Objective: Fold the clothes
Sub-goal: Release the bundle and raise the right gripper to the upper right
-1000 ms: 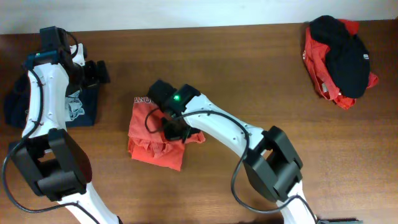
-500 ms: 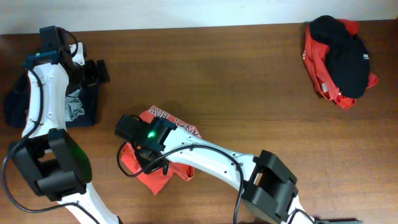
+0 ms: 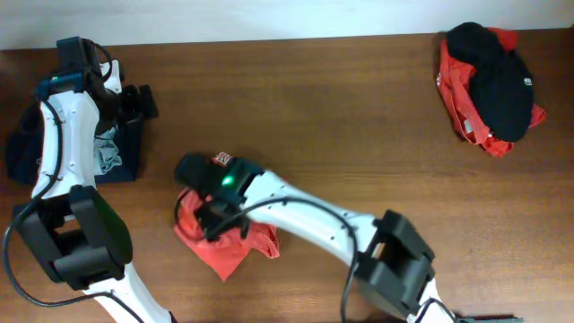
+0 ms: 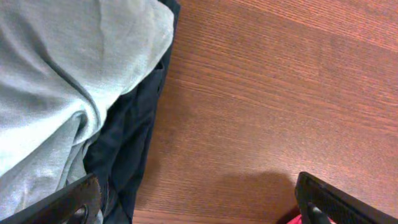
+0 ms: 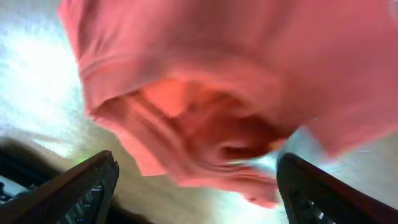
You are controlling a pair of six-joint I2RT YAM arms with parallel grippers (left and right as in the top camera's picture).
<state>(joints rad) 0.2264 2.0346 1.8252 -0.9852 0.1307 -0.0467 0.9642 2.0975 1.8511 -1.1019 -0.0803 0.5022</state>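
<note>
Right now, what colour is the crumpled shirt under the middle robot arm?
Orange-red. The crumpled cloth shirt shows best from the right wrist.

We take this for a robot lab bench.
Around the bare wooden table (image 3: pixel 359 135), a plain white wall (image 3: pixel 269 18) runs along its far edge, the left arm (image 3: pixel 58 135) and right arm (image 3: pixel 305 208) reach over its top, and loose laundry sits at both ends: a red-and-black heap (image 3: pixel 489 81), a navy-and-grey pile (image 3: pixel 130 157).

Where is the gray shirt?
In the overhead view, the gray shirt lies far left on a navy cloth, partly under the left arm.
</note>
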